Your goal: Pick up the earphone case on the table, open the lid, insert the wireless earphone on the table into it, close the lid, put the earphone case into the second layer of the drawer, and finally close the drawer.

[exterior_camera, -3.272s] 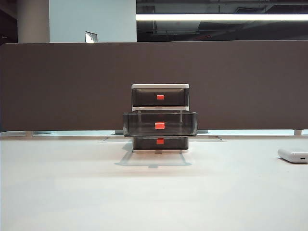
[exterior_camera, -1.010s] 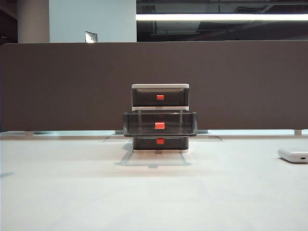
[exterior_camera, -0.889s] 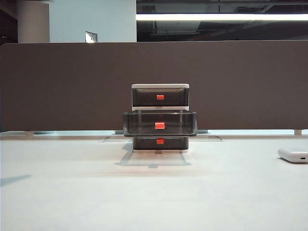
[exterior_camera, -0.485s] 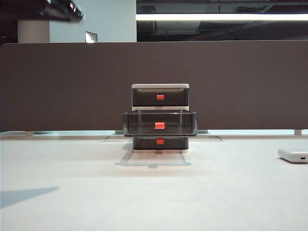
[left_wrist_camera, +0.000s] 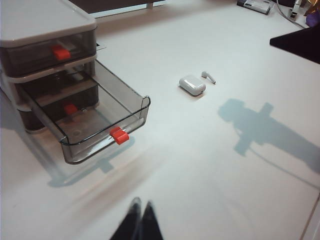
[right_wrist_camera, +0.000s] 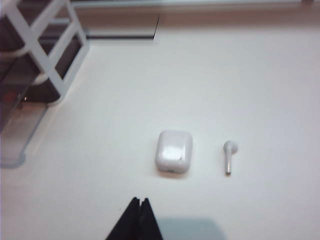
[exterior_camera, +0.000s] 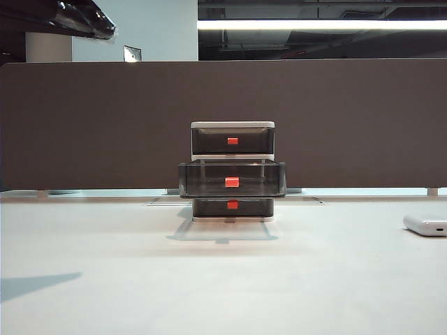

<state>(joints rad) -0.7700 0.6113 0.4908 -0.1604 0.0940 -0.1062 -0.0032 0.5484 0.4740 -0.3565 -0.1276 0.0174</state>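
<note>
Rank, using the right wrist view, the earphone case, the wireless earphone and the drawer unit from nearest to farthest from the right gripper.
From the shut right gripper:
1. Earphone case, just ahead.
2. Wireless earphone, beside the case, slightly farther.
3. Drawer unit, far corner.

Light: bright strip lamp [exterior_camera: 321, 24] overhead, upper right of exterior view.
Shadows: soft grey arm shadow [exterior_camera: 38, 285] lower left on the table [exterior_camera: 223, 279].
Focus: right wrist view blurred; others sharp.
</note>
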